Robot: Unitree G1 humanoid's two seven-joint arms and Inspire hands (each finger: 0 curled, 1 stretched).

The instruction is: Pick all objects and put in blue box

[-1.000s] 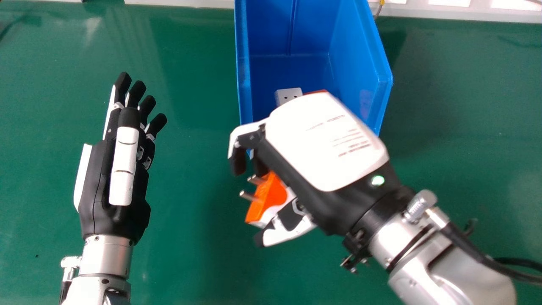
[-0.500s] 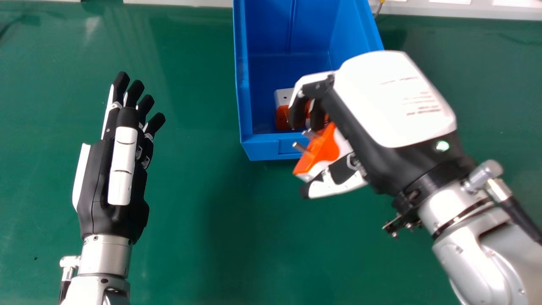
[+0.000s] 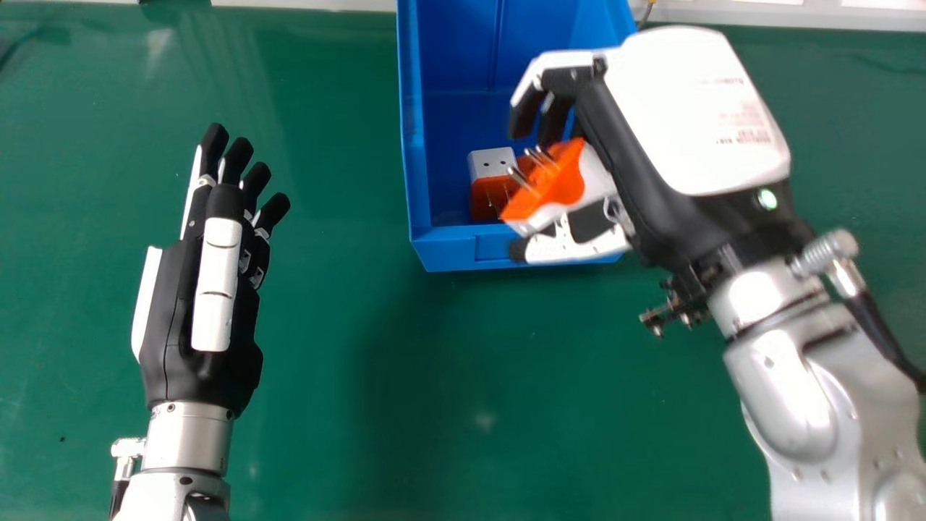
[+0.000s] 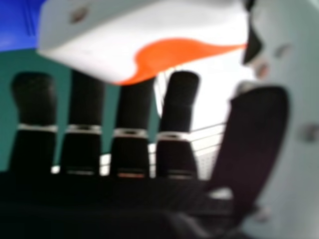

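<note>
The green tabletop [image 3: 325, 362] runs past the blue box [image 3: 414, 145], which stands near its far edge. Since the earlier frame, the right hand [image 3: 694, 116] has moved toward that edge, fingers and thumb curled round an orange-and-white plug [image 3: 568, 177], now over the box's near end. The left hand [image 3: 195, 311], straight-fingered, is well apart. Another orange-and-white piece [image 3: 492, 165] lies inside the box.
</note>
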